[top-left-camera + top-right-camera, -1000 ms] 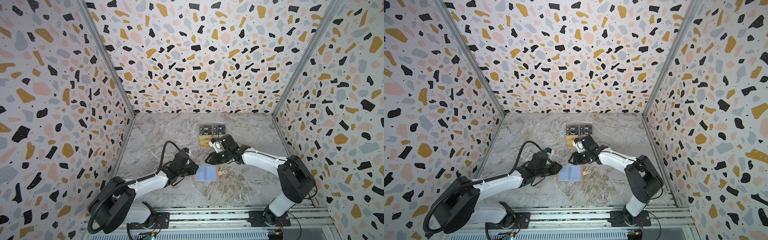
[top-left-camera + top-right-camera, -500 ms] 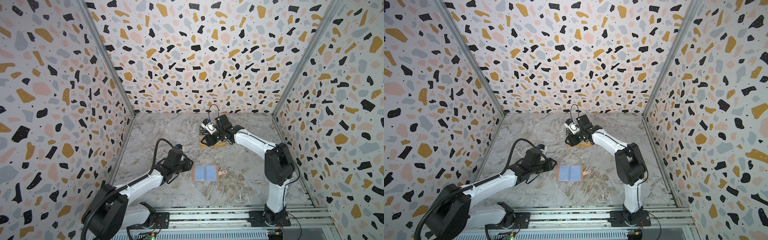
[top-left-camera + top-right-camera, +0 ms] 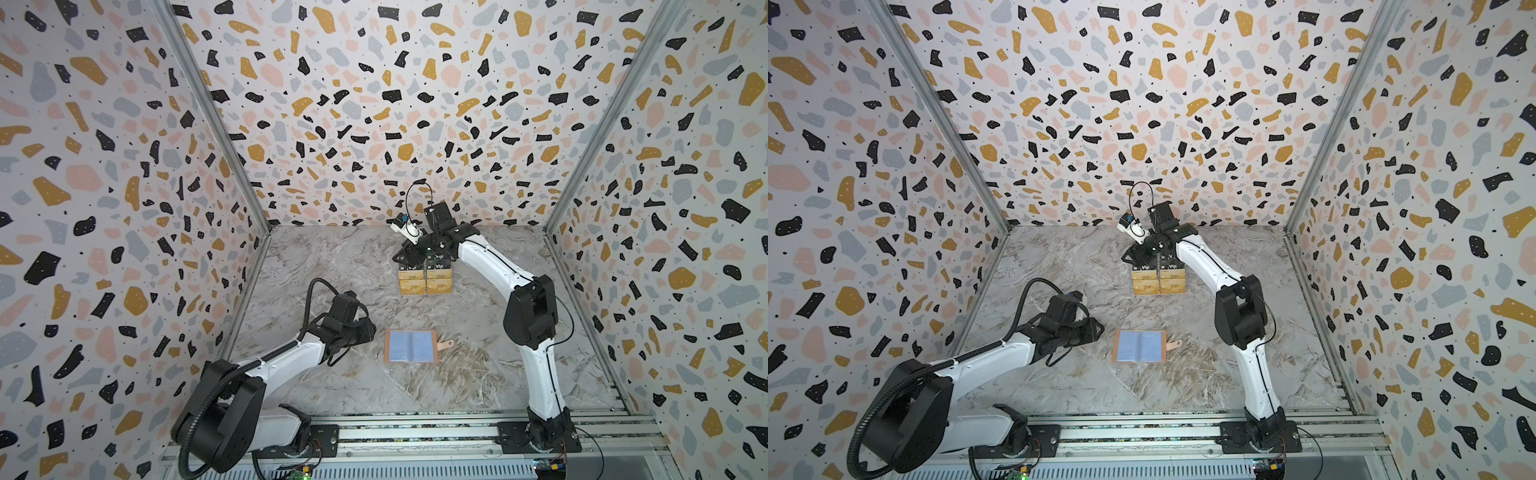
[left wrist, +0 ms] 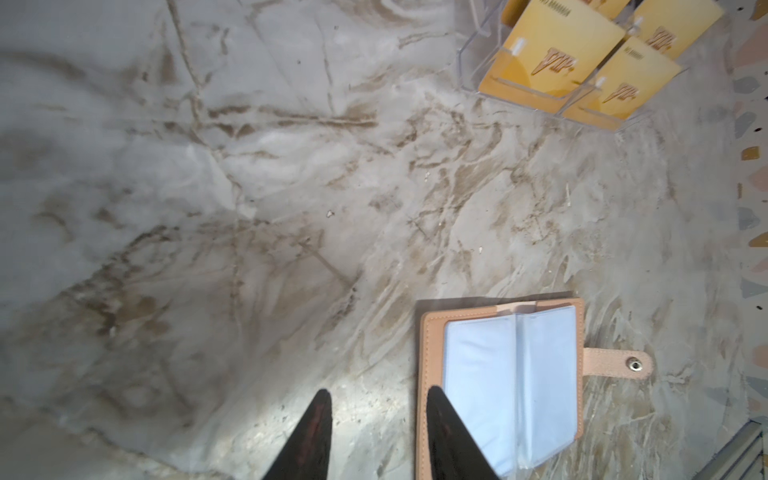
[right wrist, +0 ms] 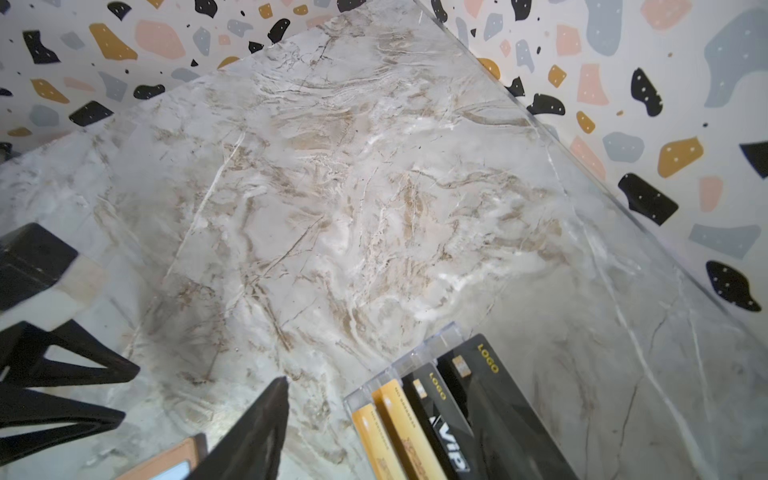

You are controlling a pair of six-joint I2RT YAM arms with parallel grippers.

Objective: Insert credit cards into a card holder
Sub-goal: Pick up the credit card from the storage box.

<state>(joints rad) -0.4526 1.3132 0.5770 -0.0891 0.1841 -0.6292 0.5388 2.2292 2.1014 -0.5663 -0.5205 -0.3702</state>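
Closest to me, the left gripper hangs low just beside the left edge of the card holder. Its jaws stand a narrow way apart with nothing between them. One finger crosses the cover's border in the left wrist view, though I cannot tell if it touches. My guess is it waits there to pin the cover down while a card goes in.

The card holder lies on the desk, midway between the left and right edges and nearer the front edge than the back. It is spread open flat with the inside up, which leaves the pockets reachable from above. It has a salmon-pink, leather-like cover, and its bluish clear sleeves look empty. A strap tab with a round metal snap points toward the right edge.

Farther back, toward the far edge, a clear acrylic stand holds the four gold credit cards. They sit two by two in its front tiers, leaning back with their top edges free, which I take to make pinching them easy. They are thin, glossy and yellow, with darker orange lettering. The black Vip cards fill the tiers behind.

The right gripper hovers over that stand, holding nothing. Its jaws look spread: one finger shows bare desk between itself and the nearest gold card. I cannot pick out its partner against the black cards.
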